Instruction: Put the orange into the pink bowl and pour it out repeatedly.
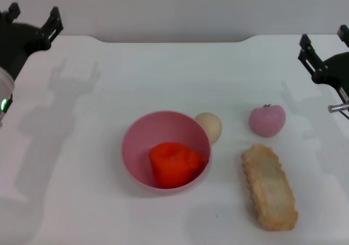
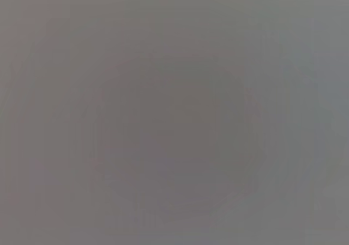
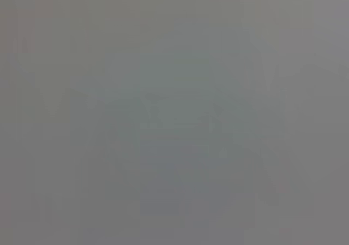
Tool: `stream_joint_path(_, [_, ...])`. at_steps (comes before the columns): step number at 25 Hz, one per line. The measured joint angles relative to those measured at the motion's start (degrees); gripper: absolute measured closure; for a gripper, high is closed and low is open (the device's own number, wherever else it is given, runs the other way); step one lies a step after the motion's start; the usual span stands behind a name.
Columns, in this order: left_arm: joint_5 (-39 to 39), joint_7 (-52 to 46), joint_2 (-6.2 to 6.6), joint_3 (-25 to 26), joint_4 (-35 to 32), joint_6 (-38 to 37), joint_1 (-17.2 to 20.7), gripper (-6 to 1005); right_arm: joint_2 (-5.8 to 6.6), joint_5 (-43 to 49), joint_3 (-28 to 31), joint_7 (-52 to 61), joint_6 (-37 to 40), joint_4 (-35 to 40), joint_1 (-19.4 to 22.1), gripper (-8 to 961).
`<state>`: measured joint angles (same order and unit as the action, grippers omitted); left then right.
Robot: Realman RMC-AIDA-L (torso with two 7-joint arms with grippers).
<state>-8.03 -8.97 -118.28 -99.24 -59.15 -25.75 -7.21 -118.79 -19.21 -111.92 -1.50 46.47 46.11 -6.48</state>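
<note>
The orange [image 1: 174,163] is sitting inside the pink bowl [image 1: 136,141], upright mid-table. Left gripper [image 1: 32,17] and right gripper [image 1: 323,42] are hanging at the far corners, both spread wide, holding nothing. Pour probably next: pinching the rim's bare left side, tipping slowly away from the beige ball [image 1: 209,126].

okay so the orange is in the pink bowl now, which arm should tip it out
Probably left: the pink bowl holding the orange sits left of centre, nearer the left gripper than the right gripper.
</note>
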Motion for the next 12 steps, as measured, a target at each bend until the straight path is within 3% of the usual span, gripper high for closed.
stream_joint_path(8, [-4.1, -0.1, -0.11, -0.6, 9.2, -6.6, -0.9, 163, -0.43, -5.5, -0.4, 0.4, 13.4, -7.1, 0.3, 167])
stream_joint_path(12, [-4.7, -0.1, -0.11, -0.7, 11.1, -7.9, -1.3, 163, -0.45, -5.9, -0.3, 0.4, 14.2, -8.0, 0.3, 167])
